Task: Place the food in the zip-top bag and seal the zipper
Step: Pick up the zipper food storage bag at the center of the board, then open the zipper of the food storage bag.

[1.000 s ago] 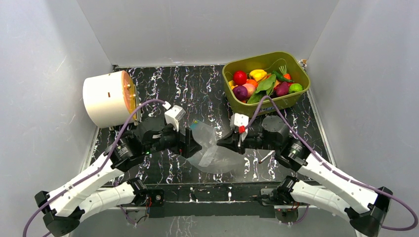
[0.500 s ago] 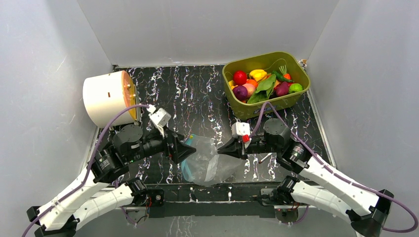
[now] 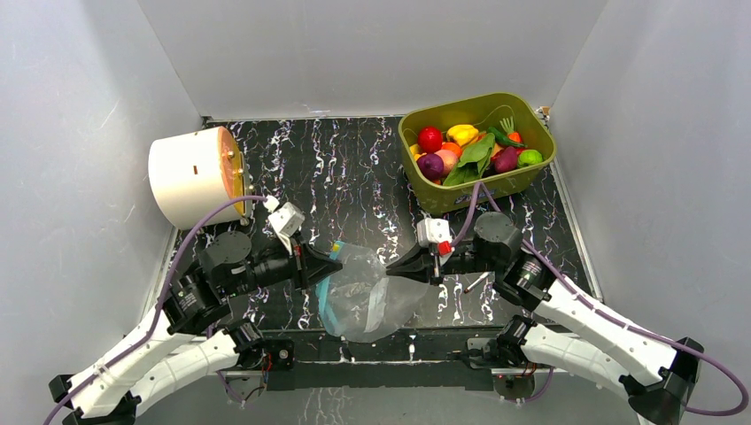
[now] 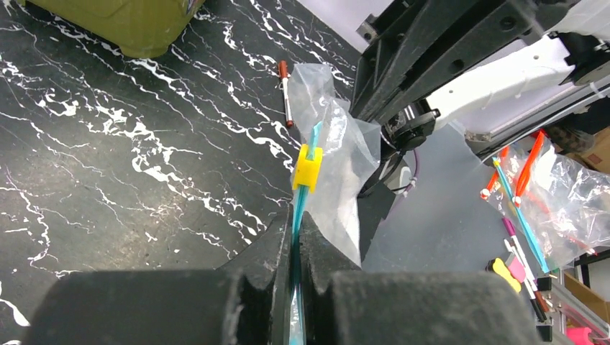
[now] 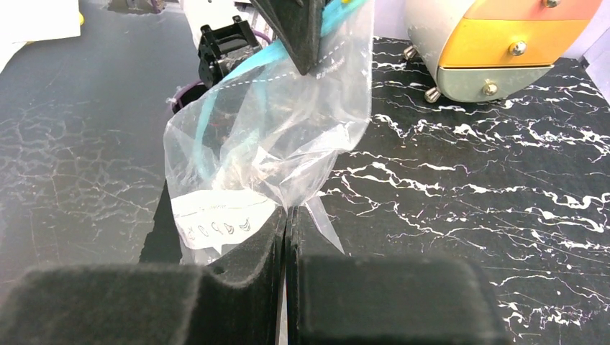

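Zip-top bag (image 3: pixel 367 297) of clear floppy plastic hangs empty, my left hand (image 3: pixel 335 263) clenched on its teal zipper (image 4: pixel 306 188), right hand (image 3: pixel 391 269) on its film; colourful plastic food (image 3: pixel 469 146) not yet bagged.

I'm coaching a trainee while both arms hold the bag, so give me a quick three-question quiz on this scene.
1. True or false: the left end effector is shut on the zipper.
2. Where is the food? A) inside the zip-top bag B) in the green tub C) on a plate
3. Fill in: the slider on the zipper is ___ in colour.
Key: 1 true; 2 B; 3 yellow.
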### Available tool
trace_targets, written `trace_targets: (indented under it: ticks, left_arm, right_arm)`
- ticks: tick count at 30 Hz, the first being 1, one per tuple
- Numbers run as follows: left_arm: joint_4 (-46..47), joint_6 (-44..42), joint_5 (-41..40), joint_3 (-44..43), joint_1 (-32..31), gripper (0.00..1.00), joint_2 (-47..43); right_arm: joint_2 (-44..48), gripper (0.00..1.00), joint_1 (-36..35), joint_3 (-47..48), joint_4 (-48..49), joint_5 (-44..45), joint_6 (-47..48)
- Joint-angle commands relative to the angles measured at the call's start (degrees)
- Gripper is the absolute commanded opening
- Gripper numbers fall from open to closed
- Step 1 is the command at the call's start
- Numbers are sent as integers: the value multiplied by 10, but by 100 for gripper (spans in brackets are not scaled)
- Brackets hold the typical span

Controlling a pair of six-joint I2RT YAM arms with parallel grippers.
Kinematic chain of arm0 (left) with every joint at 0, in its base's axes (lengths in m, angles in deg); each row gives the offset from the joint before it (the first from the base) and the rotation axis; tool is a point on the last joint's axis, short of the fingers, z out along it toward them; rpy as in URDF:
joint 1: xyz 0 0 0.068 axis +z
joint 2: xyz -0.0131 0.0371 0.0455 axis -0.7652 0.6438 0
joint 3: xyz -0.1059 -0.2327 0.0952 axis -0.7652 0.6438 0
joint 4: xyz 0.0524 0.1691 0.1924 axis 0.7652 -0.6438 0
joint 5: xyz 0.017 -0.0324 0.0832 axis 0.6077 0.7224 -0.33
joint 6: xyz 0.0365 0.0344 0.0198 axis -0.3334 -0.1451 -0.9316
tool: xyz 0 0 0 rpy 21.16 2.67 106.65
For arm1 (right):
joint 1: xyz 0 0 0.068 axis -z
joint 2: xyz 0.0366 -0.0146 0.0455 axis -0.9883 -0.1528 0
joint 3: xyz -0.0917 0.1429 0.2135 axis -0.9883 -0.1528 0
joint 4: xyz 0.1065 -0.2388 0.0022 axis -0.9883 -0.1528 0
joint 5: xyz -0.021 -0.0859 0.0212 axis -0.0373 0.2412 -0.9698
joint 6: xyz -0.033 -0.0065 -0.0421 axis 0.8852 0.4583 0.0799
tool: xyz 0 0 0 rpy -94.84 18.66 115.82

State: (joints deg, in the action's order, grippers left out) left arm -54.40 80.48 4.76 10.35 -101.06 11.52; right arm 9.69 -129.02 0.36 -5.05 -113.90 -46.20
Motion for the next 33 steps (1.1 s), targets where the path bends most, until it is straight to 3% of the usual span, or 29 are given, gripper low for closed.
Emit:
trace_targets:
  ticks: [1,3,6,8,14,18,22,28,33]
  left_arm:
    - [27,2,-2,6,-3,0,-16]
    - [24,4,-13,8,-3,0,-13]
    - [21,7,-35,10,-2,0,-10]
    - [24,9,-55,11,-3,0,-7]
    - [20,16,-128,-6,-3,0,15]
    - [2,55,-231,-21,-3,0,43]
    - [-2,102,-292,-35,-3,0,60]
    - [7,155,-324,-43,-3,0,81]
    - [-19,209,-361,-62,-2,0,101]
  right_arm:
    - [6,0,3,-17,71,28,-44]
    - [6,11,3,-20,90,58,-74]
    - [7,39,3,-22,114,119,-134]
    - [9,52,3,-26,125,170,-192]
    - [4,58,3,-19,110,287,-338]
    - [-10,61,3,6,62,376,-446]
    - [-44,61,0,23,37,367,-493]
    - [-107,57,-28,53,-4,420,-547]
    - [-160,54,-123,111,-29,511,-555]
